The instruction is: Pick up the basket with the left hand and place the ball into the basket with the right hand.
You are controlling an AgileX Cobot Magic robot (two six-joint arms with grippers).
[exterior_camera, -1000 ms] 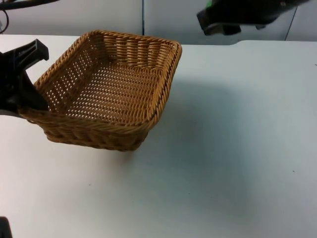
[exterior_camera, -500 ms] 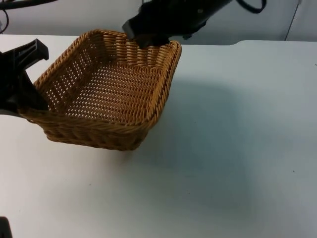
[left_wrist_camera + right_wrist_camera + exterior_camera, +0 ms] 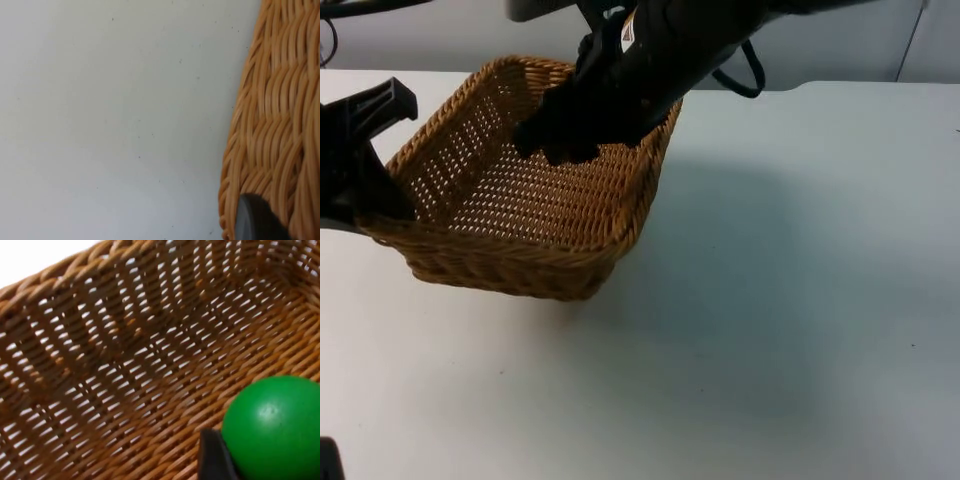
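A small white label with an orange mark sits on the right arm near its wrist, its writing too small to read; nothing else bears legible text. The wicker basket (image 3: 535, 185) is squarish, so no long axis stands out; its opening faces up and it is tilted, the far wall raised toward the partition wall and one corner pointing down toward the near part of the white table (image 3: 780, 330). The left gripper (image 3: 365, 175) is at the basket's left rim, its jaws clamped on the woven wall; in the left wrist view a black fingertip (image 3: 257, 220) presses against the outer weave of the basket (image 3: 272, 130), with the table (image 3: 115, 115) beyond. The right gripper (image 3: 560, 135) reaches over the far rim and hangs inside the basket, above its floor. In the right wrist view the green ball (image 3: 274, 427) is held in the jaws, a black fingertip (image 3: 212, 455) against its side, over the woven floor of the basket (image 3: 125, 370). The ball is smooth, plain green and unmarked.
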